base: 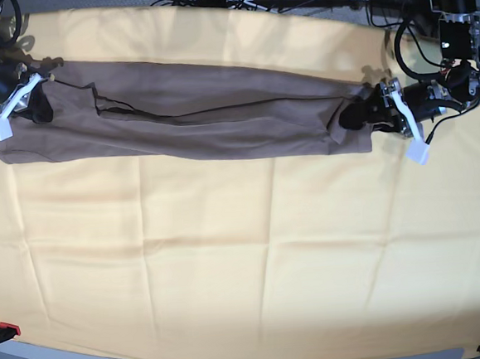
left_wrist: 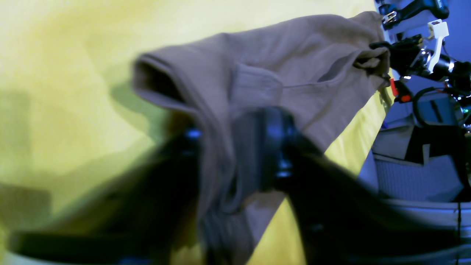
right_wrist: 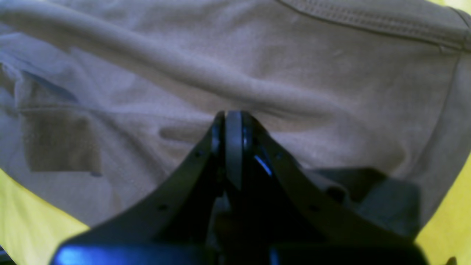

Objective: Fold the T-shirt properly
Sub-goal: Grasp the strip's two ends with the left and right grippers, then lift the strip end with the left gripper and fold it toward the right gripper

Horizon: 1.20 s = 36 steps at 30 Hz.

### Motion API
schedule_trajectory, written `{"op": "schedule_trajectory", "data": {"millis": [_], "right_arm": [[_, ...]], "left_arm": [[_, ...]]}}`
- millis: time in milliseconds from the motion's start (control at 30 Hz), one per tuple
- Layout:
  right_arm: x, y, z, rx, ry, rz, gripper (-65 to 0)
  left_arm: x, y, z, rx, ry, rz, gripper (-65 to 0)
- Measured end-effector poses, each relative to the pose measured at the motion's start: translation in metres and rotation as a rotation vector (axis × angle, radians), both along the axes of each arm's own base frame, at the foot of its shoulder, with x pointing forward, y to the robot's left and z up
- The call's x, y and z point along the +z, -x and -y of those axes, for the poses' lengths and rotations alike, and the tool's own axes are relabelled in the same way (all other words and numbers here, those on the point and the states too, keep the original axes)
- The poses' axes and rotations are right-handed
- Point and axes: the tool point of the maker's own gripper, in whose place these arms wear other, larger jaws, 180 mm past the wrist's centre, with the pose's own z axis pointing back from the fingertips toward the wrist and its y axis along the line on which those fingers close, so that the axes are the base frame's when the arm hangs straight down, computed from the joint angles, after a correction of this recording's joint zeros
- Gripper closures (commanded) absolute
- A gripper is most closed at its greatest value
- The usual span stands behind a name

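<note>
- Left wrist view: my left gripper straddles a bunched fold of the T-shirt. The picture is too blurred for me to tell whether it has bitten yet. I'd confirm the pinch before lifting.
- Right wrist view: my right gripper is clenched, fingertips pressed together, shirt cloth just beyond them. Only here do the hem stitching and that tight closure show.
- Base view: only here do I see the shirt as one long band across the yellow cloth, a gripper at each end. I'd keep it taut and move both ends evenly.
</note>
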Motion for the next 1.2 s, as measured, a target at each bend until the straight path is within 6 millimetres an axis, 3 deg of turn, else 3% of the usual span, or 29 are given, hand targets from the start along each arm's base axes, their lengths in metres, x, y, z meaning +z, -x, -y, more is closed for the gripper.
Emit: {"op": "schedule_trajectory", "data": {"millis": [33,67,233,533,967,1200], "right_arm": [[0.000,0.000,0.000,0.000,0.000,0.000,0.0],[0.000,0.000,0.000,0.000,0.000,0.000,0.0],[0.000,0.000,0.000,0.000,0.000,0.000,0.0],[0.000,-0.001,0.000,0.001,0.000,0.001,0.0],[0.000,-0.001,0.000,0.000,0.000,0.002,0.0],[0.000,0.000,0.000,0.001,0.001,-0.001,0.0]], "left_arm": [[-0.001,-0.001,0.000,-0.001,-0.008,0.002,-0.6],[-0.003,0.000,-0.001,-0.004,-0.018,-0.001,0.0],[0.003,-0.006,-0.007,0.032,-0.014,0.022,0.0],[0.018,-0.016,-0.037,0.139,0.003,0.052,0.0],[0.029,-0.011,-0.026,0.083,0.071,0.071,0.0],[0.045,-0.016,-0.002,0.054,0.104,0.125,0.0]]}}
